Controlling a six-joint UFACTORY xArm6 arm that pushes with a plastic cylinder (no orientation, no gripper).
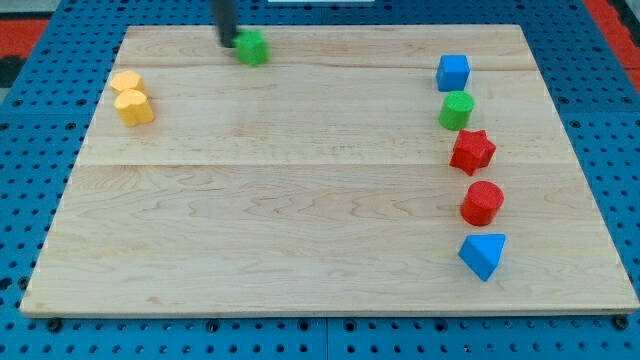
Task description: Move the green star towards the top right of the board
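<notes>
Green star (252,47): near table's top edge, left of centre. My tip (229,43) touching its left side; bare rod, no fingers, holds nothing. Push rightward along top edge toward top right corner, staying centred behind star, stopping short of blue cube (453,72).

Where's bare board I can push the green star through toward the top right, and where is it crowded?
My tip sits just left of the green star. The top strip from the star to the blue cube is bare, as is the wide middle. The right column is crowded; two yellow blocks sit at the left edge.
</notes>
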